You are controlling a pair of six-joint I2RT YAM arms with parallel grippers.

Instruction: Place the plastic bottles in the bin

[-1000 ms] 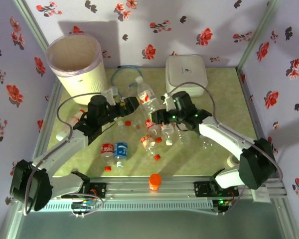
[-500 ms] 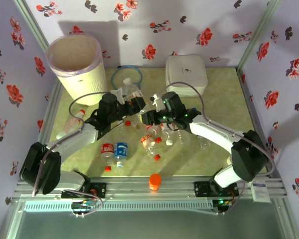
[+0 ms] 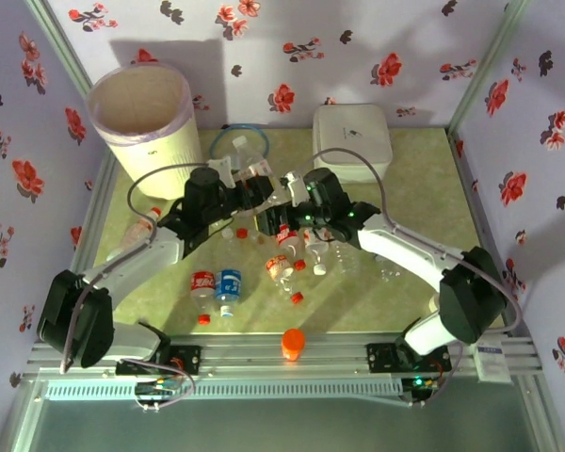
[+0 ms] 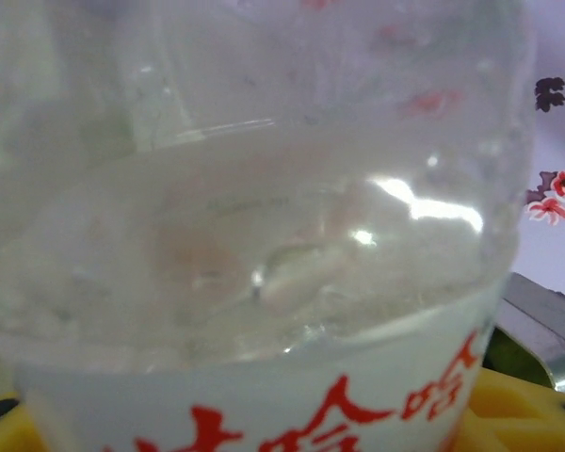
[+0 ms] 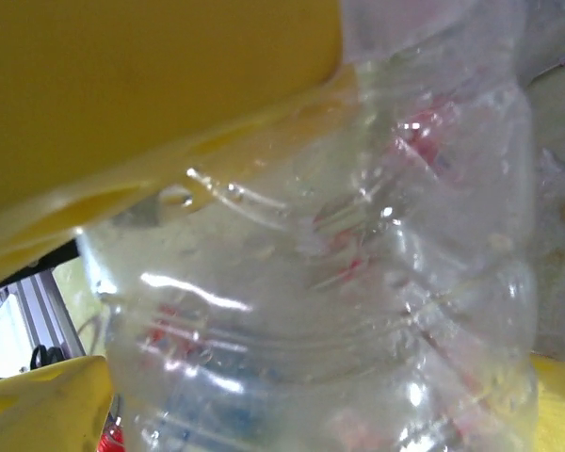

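Observation:
A clear plastic bottle [image 3: 250,162] with a white cap is held tilted above the mat, between my two grippers. My left gripper [image 3: 256,193] is shut on it near its white label with red characters [image 4: 264,235], and yellow pads [image 4: 532,414] show at the lower corners. My right gripper [image 3: 281,209] is open around the ribbed clear body [image 5: 339,311], with a yellow finger [image 5: 122,94] above it. Several more bottles lie on the mat: a red-labelled one [image 3: 202,282], a blue-labelled one [image 3: 229,282] and a cluster [image 3: 284,266]. The cream bin [image 3: 162,160], lined with lilac, stands at the back left.
A flat white lidded box [image 3: 351,139] sits at the back right. A blue cable loop [image 3: 217,143] lies beside the bin. An orange knob [image 3: 293,342] rests at the front rail. One bottle [image 3: 137,234] lies under the left arm and another [image 3: 388,269] under the right arm.
The right gripper carried the upright bottle leftwards and tilted it. The left gripper moved right to meet it, and now only the left one holds it.

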